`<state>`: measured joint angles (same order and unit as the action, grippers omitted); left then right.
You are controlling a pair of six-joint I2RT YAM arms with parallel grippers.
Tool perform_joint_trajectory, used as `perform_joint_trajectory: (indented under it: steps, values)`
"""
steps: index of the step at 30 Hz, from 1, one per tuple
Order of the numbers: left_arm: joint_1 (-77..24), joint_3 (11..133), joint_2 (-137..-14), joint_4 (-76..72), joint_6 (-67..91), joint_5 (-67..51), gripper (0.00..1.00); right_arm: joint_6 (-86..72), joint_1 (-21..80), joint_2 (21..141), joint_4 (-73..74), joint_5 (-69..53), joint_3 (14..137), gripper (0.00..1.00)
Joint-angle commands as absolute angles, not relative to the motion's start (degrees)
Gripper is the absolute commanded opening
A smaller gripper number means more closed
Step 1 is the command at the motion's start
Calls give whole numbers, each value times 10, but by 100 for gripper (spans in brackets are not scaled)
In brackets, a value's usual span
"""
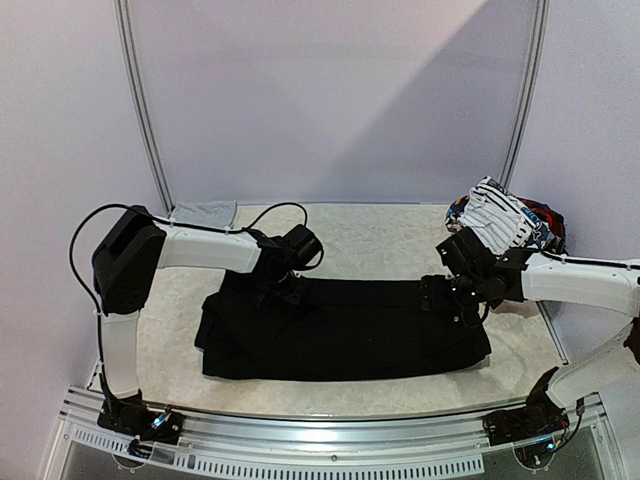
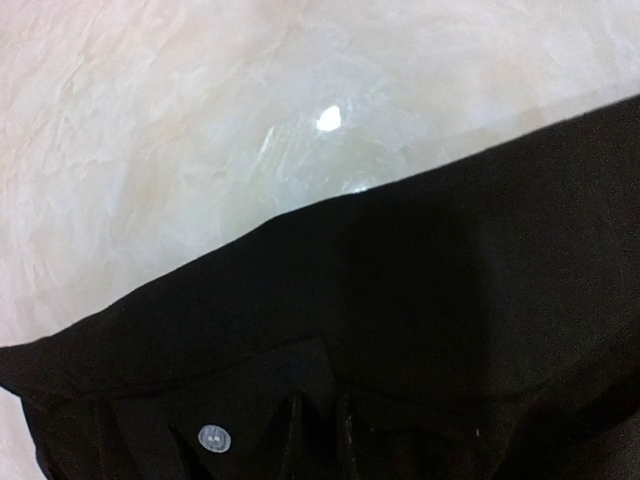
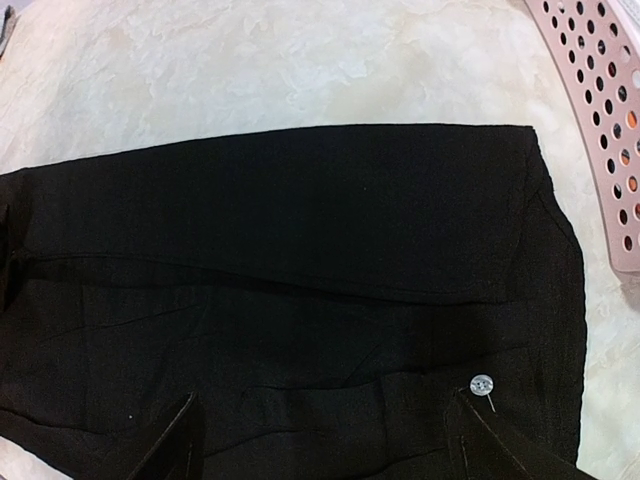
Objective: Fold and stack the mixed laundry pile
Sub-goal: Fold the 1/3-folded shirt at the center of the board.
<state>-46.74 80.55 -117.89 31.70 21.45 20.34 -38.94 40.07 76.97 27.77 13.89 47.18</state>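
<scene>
From above, the large black shirt lies flat and lengthwise across the middle of the desk, closer to its near edge than to its far one. The left pincer is down on the shirt's far edge towards the left end. The right pincer hangs over the shirt's right end. The rest of the mixed laundry pile, topped by a white black-striped piece, is heaped at the far right corner. A light grey garment lies at the far left corner.

In the left wrist view, the black cloth fills the lower half over the pale desk, and a small button shows. The pincer has its fingers drawn close together, a ridge of the cloth pinched between them.

In the right wrist view, the pincer stands wide apart above the shirt, gripping nothing. A white button sits just beside one finger. A pink perforated basket is at the desk's right edge.
</scene>
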Motion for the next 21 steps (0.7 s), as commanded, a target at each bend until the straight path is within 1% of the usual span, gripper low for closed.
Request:
perform_joint_trajectory:
  steps: [1,2,11,17,21]
  values:
    - [-460,785,-1144,303,218,226,5,-396,403,762,270,132,469,83]
    - [-461,779,-1136,299,217,229,0,-396,404,762,270,131,470,83]
    - [-461,713,-1049,264,218,244,0,-392,409,763,275,126,492,82]
    - [-475,649,-952,230,209,204,0,-389,424,765,269,108,515,82]
    - [-487,617,-896,214,201,173,0,-387,427,770,234,63,519,82]
